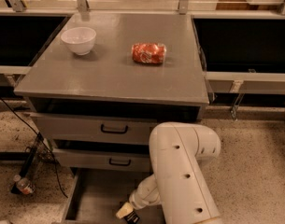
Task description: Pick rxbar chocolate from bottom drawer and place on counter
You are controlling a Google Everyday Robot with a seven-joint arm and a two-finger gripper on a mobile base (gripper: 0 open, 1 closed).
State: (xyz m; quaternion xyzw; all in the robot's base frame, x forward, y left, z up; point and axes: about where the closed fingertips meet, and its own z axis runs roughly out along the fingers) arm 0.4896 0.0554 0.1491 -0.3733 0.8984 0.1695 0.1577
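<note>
The bottom drawer is pulled out at the foot of the grey cabinet, and part of its flat grey floor shows. My white arm reaches down into it from the right. The gripper sits low inside the drawer at the frame's bottom edge, mostly cut off, with a tan wrist piece and a dark shape at its tip. That dark shape is the rxbar chocolate, just under the gripper's tip. The counter is the cabinet's broad grey top, above the arm.
A white bowl stands at the counter's back left and a red-orange soda can at its back middle. Two shallower drawers with black handles are slightly open above. A small bottle and cables lie on the floor at left.
</note>
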